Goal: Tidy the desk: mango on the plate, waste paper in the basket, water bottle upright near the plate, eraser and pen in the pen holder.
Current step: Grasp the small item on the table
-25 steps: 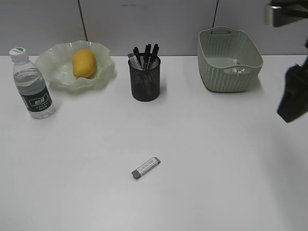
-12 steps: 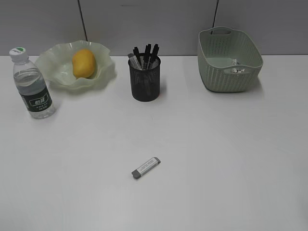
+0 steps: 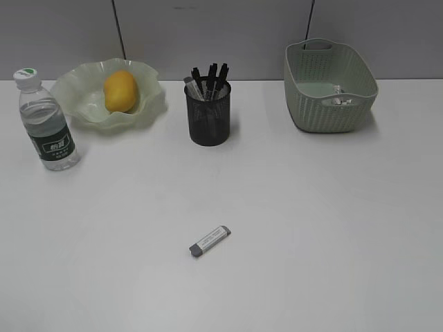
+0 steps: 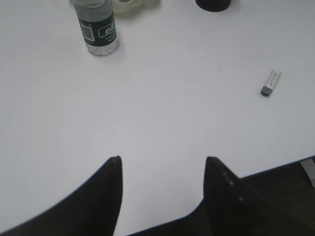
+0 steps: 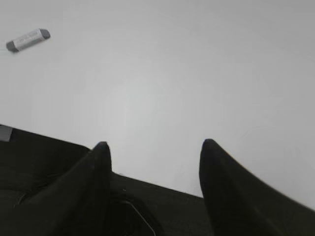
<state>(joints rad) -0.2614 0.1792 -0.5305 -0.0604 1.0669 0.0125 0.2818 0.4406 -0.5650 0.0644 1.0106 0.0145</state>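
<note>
A: Where does everything sit on the worktop [image 3: 311,228]?

B: The mango [image 3: 120,90] lies in the plate [image 3: 149,104] at the back left. The water bottle [image 3: 45,122] stands upright just to the left of the plate, cap on top. The pen holder [image 3: 208,114] is back centre, with several dark pens [image 3: 211,79] standing in it.

A: And the waste paper?

B: A white wad [image 3: 338,97] lies inside the basket [image 3: 311,97], at the back right. I take that for the waste paper; it is small in the exterior view.

A: The eraser?

B: The eraser [image 3: 209,241] lies flat on the bare worktop, front centre, well apart from the pen holder and touching nothing. It is angled, its grey end nearer the camera. The left wrist view shows it off to the right; the right wrist view shows it at the upper left.

A: What about the arms?

B: Neither arm shows in the exterior view. The left end effector [image 4: 162,164] has its two dark fingers spread wide, with nothing between them, over the front edge of the worktop. The right end effector [image 5: 153,147] is also spread wide and empty, over the worktop's edge, with the eraser well away from it
</note>
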